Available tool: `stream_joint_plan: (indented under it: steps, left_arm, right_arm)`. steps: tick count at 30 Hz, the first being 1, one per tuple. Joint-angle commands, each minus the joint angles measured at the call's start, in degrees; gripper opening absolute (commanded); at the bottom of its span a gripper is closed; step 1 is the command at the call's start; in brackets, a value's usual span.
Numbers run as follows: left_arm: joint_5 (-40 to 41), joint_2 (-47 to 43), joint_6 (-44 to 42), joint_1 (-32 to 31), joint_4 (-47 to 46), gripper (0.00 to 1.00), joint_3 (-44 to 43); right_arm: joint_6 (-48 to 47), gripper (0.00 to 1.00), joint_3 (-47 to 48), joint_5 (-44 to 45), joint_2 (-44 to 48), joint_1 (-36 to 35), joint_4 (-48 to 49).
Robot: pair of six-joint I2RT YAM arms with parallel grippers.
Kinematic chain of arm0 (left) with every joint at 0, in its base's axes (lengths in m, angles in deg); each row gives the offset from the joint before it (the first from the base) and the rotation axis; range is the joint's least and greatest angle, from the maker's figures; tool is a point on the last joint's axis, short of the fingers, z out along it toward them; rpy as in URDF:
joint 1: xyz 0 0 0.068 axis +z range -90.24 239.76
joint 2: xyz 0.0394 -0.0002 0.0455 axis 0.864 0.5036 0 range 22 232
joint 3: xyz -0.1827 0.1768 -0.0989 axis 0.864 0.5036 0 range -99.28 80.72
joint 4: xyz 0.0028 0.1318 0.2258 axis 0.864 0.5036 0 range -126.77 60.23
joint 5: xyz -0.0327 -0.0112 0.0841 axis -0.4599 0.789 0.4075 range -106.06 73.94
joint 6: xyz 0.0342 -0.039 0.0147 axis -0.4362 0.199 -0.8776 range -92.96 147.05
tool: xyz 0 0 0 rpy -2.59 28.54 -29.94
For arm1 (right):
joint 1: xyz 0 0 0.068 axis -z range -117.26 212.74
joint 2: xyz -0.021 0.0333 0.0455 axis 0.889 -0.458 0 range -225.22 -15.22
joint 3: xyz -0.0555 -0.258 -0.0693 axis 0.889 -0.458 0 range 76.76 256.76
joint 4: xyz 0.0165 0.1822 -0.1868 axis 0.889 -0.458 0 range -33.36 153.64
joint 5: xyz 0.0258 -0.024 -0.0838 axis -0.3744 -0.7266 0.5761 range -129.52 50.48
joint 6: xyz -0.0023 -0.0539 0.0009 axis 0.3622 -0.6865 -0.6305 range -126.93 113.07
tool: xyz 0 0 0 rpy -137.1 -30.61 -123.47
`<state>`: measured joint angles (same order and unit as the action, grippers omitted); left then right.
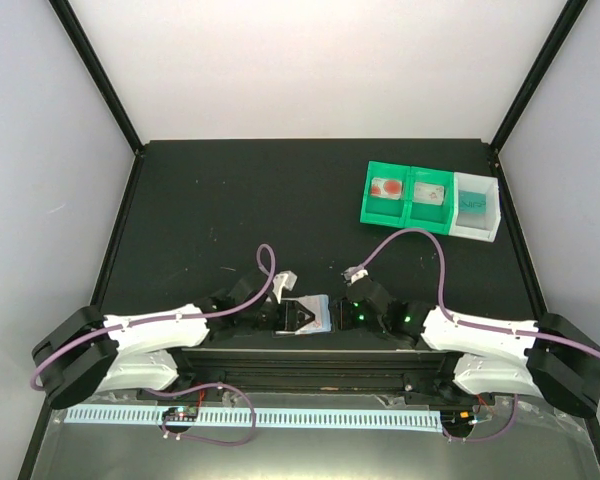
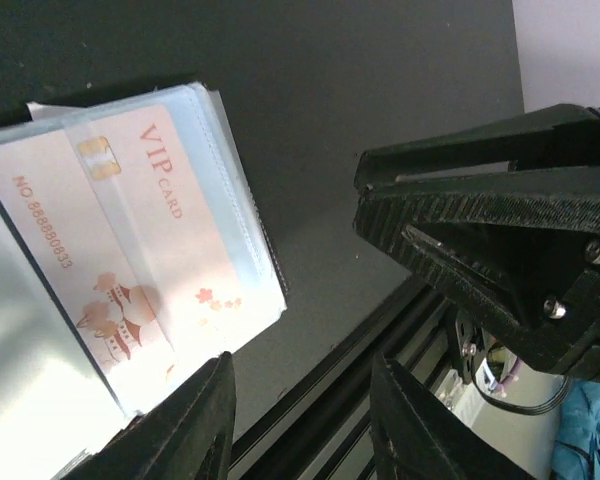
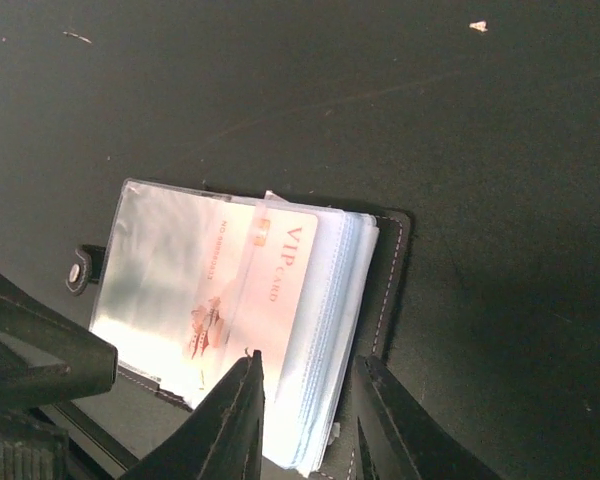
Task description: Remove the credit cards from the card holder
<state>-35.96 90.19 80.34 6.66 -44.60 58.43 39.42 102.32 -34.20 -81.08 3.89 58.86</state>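
At near edge: card holder (image 3: 245,310) open; left claw (image 2: 300,400) spread, empty; right claw (image 3: 308,378) straddles sleeves (image 3: 330,300), pinch unclear; tray (image 1: 400,221) apart.

One black folding leather card holder (image 3: 392,285), one pale pink plastic VIP card (image 3: 275,285), one green-and-white three-compartment plastic tray (image 1: 385,220).

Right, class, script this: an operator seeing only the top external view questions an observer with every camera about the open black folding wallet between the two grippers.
Operator: What shows inside the black folding wallet?
Observer: Right wrist view: a pale pink plastic card marked VIP, under a clear sleeve.
Operator: Is the left gripper holding it?
Observer: No; left wrist view shows its jaws open, nothing between them.
Operator: And the right gripper?
Observer: Its jaws stand open astride the sleeve stack edge.
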Motion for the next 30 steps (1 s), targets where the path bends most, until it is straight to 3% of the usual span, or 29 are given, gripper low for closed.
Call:
stream_joint_plan:
  steps: [1, 6, 10, 30]
  left_arm:
    - [4.7, -2.8, -1.3, 0.7, 4.0, 0.41, -1.9]
    - [5.4, -4.0, -1.1, 4.2, 5.6, 0.45, 0.5]
    - [3.8, -4.2, -1.0, 5.8, 3.0, 0.49, 2.7]
    - [1.4, 4.8, -1.4, 8.3, -2.5, 0.48, 2.2]
  right_arm:
    - [-0.7, 0.25, 0.4, -0.6, 1.1, -0.2, 1.2]
    - [-1.4, 0.22, 2.0, -2.7, -1.1, -0.2, 2.4]
    - [-1.6, 0.13, 3.0, -5.2, -3.8, -0.2, 4.7]
    - [-2.2, 0.14, 8.3, -3.9, -16.1, -0.2, 3.8]
